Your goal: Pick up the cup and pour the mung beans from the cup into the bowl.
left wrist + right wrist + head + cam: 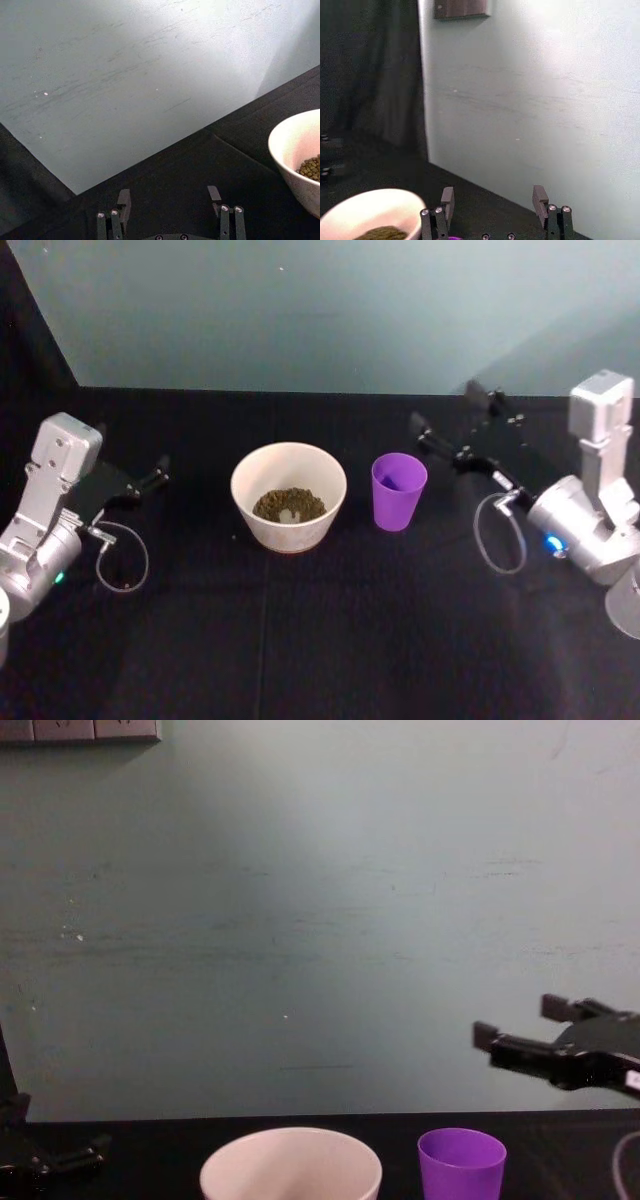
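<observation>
Black table [300,630] | bowl [288,496] holds beans; cup [398,491] upright | both grippers spread wide, empty

Soft, even light, brightest on the pale wall [150,65], where the left wrist view washes toward white at upper right. The black table [300,640] swallows detail and shows almost no cast shadows. A diagonal shadow darkens the wall's upper right in the head view. Chest view is dimmer, greenish, slightly grainy. Right wrist view's left side is dark.
</observation>
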Motion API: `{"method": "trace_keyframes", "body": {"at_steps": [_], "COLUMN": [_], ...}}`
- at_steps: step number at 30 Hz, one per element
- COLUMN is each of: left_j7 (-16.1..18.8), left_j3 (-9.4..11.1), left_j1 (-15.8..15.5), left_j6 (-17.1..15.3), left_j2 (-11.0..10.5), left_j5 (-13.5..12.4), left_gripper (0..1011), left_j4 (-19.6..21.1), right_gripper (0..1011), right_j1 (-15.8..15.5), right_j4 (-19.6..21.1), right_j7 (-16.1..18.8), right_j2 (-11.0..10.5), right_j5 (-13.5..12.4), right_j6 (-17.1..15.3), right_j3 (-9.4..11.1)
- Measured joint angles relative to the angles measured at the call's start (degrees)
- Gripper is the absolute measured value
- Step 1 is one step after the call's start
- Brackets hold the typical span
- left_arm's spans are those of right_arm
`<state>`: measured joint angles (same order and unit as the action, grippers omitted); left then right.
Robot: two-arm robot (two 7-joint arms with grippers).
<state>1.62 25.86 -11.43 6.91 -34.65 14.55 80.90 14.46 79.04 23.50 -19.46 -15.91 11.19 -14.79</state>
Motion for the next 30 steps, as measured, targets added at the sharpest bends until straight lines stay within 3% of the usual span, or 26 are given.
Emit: {"method": "trace_keyframes", "body": {"at_steps": [4,8,14,23,30], "left_j7": [0.0,0.0,0.0,0.0,0.0], "left_j3": [0.0,0.0,0.0,0.0,0.0], "left_j1": [0.0,0.0,0.0,0.0,0.0], "left_j6": [0.0,0.0,0.0,0.0,0.0], "left_j2": [0.0,0.0,0.0,0.0,0.0], "left_j5": [0.0,0.0,0.0,0.0,0.0], "left_gripper": [1000,1000,1000,1000,1000], "left_j4": [0.0,0.0,0.0,0.0,0.0], "right_gripper": [1004,1004,1004,1004,1004], "right_j1": [-0.58,-1.34,-1.2,-0.81,-0.85], "right_j4": [0.37,0.24,-1.74,-6.29,-7.38], "right_j7": [-2.35,-7.78,-12.64,-14.28,-14.38], "right_j2": [-0.29,0.61,1.63,3.34,4.4], "right_j5": [0.79,4.8,10.71,14.37,15.67], "right_j6": [0.25,0.43,-0.78,-0.85,-1.06], "right_j3": [1.47,2.84,2.78,2.57,2.91]}}
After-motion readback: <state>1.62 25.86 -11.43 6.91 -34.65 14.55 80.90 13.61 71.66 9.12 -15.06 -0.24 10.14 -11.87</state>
